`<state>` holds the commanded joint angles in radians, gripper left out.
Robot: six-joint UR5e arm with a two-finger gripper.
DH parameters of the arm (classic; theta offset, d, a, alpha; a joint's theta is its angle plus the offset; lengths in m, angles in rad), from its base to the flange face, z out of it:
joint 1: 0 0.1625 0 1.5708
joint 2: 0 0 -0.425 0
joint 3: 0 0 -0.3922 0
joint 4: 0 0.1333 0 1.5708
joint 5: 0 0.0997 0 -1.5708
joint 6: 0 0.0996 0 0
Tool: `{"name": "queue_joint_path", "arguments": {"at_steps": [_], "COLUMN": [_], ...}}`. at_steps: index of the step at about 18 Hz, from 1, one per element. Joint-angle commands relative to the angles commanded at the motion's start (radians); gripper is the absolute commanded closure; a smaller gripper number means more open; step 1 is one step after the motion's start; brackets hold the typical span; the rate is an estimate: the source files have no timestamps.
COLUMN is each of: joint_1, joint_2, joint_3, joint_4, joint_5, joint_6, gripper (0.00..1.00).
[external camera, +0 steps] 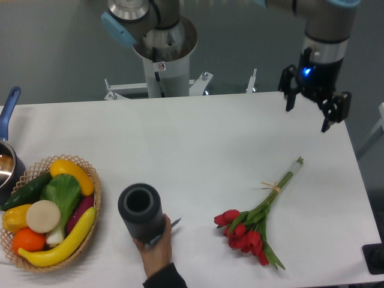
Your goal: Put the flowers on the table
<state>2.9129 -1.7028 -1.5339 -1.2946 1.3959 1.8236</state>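
The flowers (255, 225) lie flat on the table (198, 144), lower right of the frame, so placement appears complete. The gripper (312, 108), upper right, hangs open and empty.

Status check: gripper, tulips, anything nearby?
Gripper open, empty, raised near table's far right edge. Bunch of red tulips lying flat on white table. Human hand gripping dark ribbed cylinder beside it.

We see even, bright overhead light on the white table (198, 138), soft faint shadows under the flowers (255, 222), no glare, and slightly soft focus throughout.
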Motion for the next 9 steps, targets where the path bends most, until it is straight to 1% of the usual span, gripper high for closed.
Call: {"name": "queue_joint_path", "arguments": {"at_steps": [2, 9], "joint_1": [0.008, 0.017], "joint_2": [0.005, 0.006], "joint_3": [0.0, 0.0], "joint_4": [-0.009, -0.008], "joint_5": [-0.008, -0.038], "joint_6": [0.037, 0.039], "gripper": [0.0, 0.0]}}
